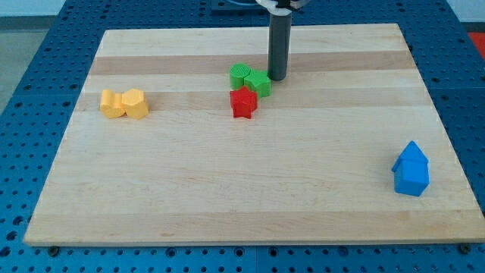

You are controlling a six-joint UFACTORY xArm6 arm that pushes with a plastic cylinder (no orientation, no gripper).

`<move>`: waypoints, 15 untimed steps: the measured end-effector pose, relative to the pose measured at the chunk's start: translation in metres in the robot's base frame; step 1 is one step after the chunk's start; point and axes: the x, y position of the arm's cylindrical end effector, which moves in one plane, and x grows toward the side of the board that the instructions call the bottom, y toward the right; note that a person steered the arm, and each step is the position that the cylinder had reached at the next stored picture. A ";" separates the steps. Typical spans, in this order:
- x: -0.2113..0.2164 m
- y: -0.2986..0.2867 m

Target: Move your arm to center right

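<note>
My tip (276, 78) rests on the board near the view's top centre, just right of a green star block (258, 83) and close to touching it. A green round block (240, 75) sits left of the green star. A red star block (243, 101) lies just below the two green blocks. Two yellow blocks, one (113, 104) beside the other (136, 103), sit together at the view's left. Two blue blocks (411, 170) stand pressed together at the view's lower right, far from my tip.
The wooden board (250, 205) lies on a blue perforated table (23, 152). The board's right edge runs just right of the blue blocks.
</note>
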 end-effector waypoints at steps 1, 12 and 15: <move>0.000 0.000; -0.094 -0.056; -0.053 0.000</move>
